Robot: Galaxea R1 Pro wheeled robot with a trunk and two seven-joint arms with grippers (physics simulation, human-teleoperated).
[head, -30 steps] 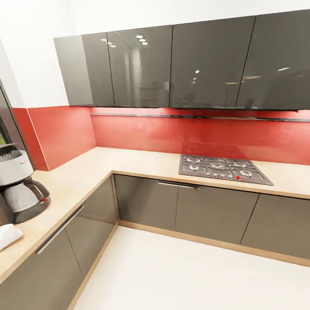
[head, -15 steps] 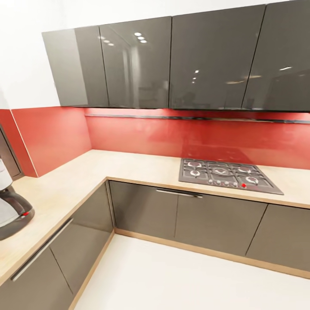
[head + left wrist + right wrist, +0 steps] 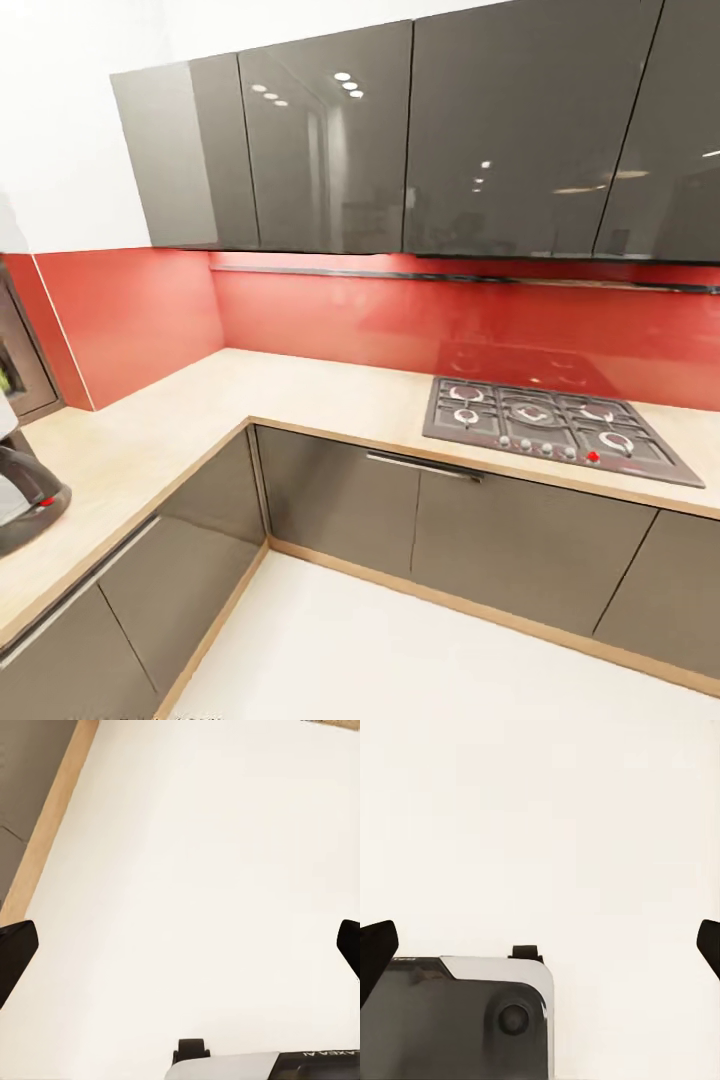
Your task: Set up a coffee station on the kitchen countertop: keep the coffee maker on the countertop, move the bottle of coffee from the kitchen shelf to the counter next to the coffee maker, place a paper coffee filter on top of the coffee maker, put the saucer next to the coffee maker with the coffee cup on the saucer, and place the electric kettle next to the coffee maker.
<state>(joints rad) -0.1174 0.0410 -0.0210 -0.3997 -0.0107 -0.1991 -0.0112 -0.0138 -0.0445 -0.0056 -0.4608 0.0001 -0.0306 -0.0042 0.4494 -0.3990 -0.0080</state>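
Observation:
The coffee maker [image 3: 20, 495] shows partly at the far left edge of the head view: its dark base, a bit of the carafe and a small red switch, standing on the light wood countertop [image 3: 300, 385]. In the left wrist view my left gripper [image 3: 180, 952] is open, its black fingertips [image 3: 15, 949] wide apart over pale floor, holding nothing. My right gripper [image 3: 540, 949] is open as well, its fingertips [image 3: 376, 945] spread above the same pale floor.
The countertop runs in an L over grey cabinet fronts [image 3: 340, 495]. A gas hob [image 3: 550, 425] is set into its right stretch. Glossy dark grey wall cabinets [image 3: 420, 140] hang above a red backsplash [image 3: 420, 320]. Pale floor [image 3: 400, 650] lies in front. A wooden plinth strip [image 3: 52, 817] borders the floor.
The whole head view has shifted, so the camera has moved. The coffee maker now sits further off the left edge, and the white thing at the lower left is out of the picture.

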